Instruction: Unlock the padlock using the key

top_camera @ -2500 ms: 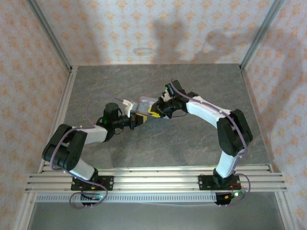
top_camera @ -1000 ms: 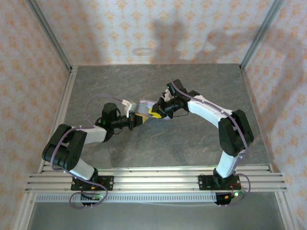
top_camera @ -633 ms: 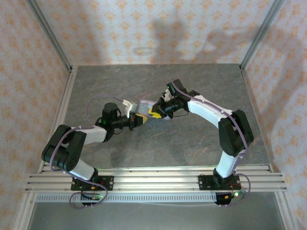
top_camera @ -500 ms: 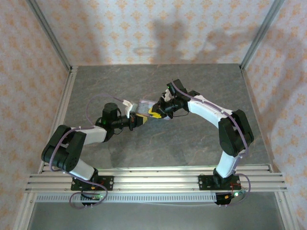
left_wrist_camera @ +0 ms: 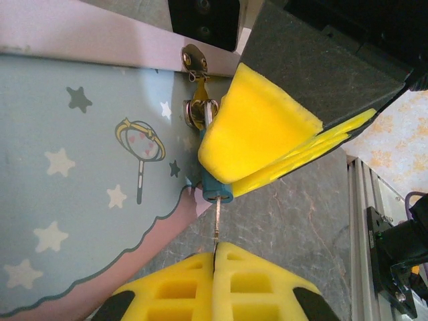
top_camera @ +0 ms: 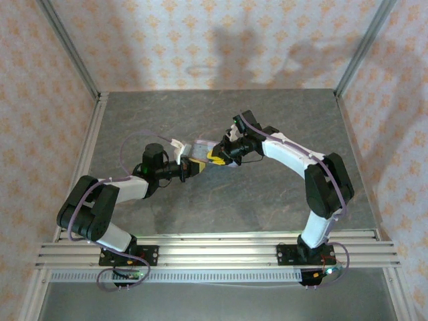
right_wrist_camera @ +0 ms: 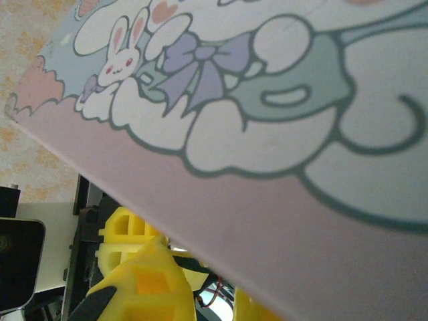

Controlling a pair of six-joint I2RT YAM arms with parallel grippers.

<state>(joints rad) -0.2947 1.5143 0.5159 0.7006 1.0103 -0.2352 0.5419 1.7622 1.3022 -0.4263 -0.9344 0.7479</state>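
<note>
In the left wrist view, the small teal padlock [left_wrist_camera: 215,188] hangs from the hasp [left_wrist_camera: 195,61] of the light-blue tin [left_wrist_camera: 80,167]. The right gripper's yellow fingers [left_wrist_camera: 261,134] are clamped around the padlock. The thin metal key [left_wrist_camera: 217,224] runs from the padlock's underside down into my left gripper [left_wrist_camera: 215,257], which is shut on it. From above, the left gripper [top_camera: 190,168] and right gripper [top_camera: 215,158] meet at the tin's [top_camera: 200,147] near edge. In the right wrist view, the tin's cartoon lid [right_wrist_camera: 267,100] hides the padlock, and the right gripper [right_wrist_camera: 200,297] sits under its rim.
The tin is held mid-table above the grey stone-pattern surface [top_camera: 221,114]. Patterned walls [top_camera: 214,40] with metal posts enclose the back and sides. An aluminium rail [top_camera: 214,251] runs along the near edge by the arm bases.
Both grippers and the tin have barely moved since the earliest frame. Over the last second they hold almost still, with only the left arm's elbow shifting a little.
</note>
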